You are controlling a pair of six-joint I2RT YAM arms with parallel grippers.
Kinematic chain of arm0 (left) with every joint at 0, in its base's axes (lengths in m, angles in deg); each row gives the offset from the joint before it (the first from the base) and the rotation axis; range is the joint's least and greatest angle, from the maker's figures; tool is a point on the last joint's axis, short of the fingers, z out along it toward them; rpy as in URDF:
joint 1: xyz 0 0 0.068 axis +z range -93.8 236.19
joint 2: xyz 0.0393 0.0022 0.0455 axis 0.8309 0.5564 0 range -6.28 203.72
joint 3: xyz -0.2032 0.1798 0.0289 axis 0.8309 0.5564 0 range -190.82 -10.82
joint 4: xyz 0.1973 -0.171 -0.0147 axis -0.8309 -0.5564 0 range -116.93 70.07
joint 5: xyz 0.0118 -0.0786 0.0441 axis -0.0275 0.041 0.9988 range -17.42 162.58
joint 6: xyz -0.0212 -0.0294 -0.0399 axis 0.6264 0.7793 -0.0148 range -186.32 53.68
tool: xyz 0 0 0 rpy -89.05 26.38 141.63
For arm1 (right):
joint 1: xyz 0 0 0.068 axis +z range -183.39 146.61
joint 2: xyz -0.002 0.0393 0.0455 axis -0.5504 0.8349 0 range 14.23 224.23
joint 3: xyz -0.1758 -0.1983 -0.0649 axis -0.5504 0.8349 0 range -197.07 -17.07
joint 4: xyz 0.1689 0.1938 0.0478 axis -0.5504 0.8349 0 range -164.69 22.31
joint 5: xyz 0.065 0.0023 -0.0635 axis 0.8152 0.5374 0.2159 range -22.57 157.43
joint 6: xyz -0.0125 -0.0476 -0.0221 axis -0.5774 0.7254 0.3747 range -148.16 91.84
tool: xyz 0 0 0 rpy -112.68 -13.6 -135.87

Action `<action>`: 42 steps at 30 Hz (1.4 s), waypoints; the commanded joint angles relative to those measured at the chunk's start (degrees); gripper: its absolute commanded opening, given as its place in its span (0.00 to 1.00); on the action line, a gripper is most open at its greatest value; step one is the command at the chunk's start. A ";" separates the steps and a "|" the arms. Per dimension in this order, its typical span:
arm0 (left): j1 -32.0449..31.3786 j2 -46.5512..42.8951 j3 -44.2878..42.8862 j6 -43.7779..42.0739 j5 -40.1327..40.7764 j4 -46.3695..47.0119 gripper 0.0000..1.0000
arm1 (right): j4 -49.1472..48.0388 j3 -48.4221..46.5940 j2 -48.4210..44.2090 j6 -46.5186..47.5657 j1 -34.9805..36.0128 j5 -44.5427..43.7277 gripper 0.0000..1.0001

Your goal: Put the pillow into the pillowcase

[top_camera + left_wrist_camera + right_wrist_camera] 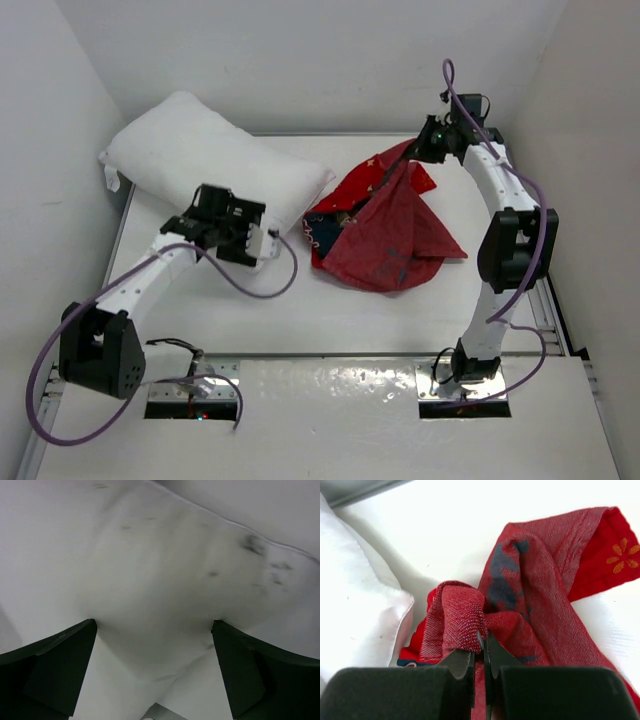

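Note:
The plump white pillow (195, 155) lies at the table's back left and fills the left wrist view (165, 565). My left gripper (205, 212) is at its near edge, open wide, with both dark fingers (50, 670) pressed against the pillow fabric that bulges between them (154, 630). The red pillowcase (390, 235) lies crumpled right of centre, one corner drawn up toward the back. My right gripper (412, 158) is shut on that raised fold (482, 645). In the right wrist view the bunched pillowcase (530, 595) hangs below the jaws, with the pillow (355, 600) at the left.
White walls close in the table (250, 315) at the left, back and right. A purple cable (270, 288) loops from the left arm over the table in front of the pillow. The arm bases stand on the near ledge.

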State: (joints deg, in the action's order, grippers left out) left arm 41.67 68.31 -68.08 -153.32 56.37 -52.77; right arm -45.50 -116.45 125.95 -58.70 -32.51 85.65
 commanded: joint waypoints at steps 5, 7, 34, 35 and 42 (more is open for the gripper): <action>-0.50 -1.21 14.70 -15.84 6.08 14.36 1.00 | -4.32 1.02 -2.30 -1.71 0.52 -1.08 0.00; -0.77 2.12 16.99 -14.69 7.15 21.98 1.00 | -3.53 2.68 -2.39 -1.18 0.78 -1.25 0.00; -0.06 3.56 -17.09 15.82 -19.29 -5.03 0.00 | -3.26 2.26 1.12 -4.43 0.00 -7.76 0.00; -0.94 1.89 -18.84 15.64 -20.17 -7.56 0.00 | -2.65 1.73 1.65 -4.61 -0.01 -7.58 0.00; -1.91 1.00 -31.68 21.42 -31.06 -15.24 0.00 | -2.74 1.11 3.33 -4.79 0.78 -7.76 0.00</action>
State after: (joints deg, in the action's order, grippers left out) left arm 40.34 72.02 -93.12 -136.05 36.37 -68.05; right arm -47.53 -113.85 129.21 -62.75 -32.12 79.18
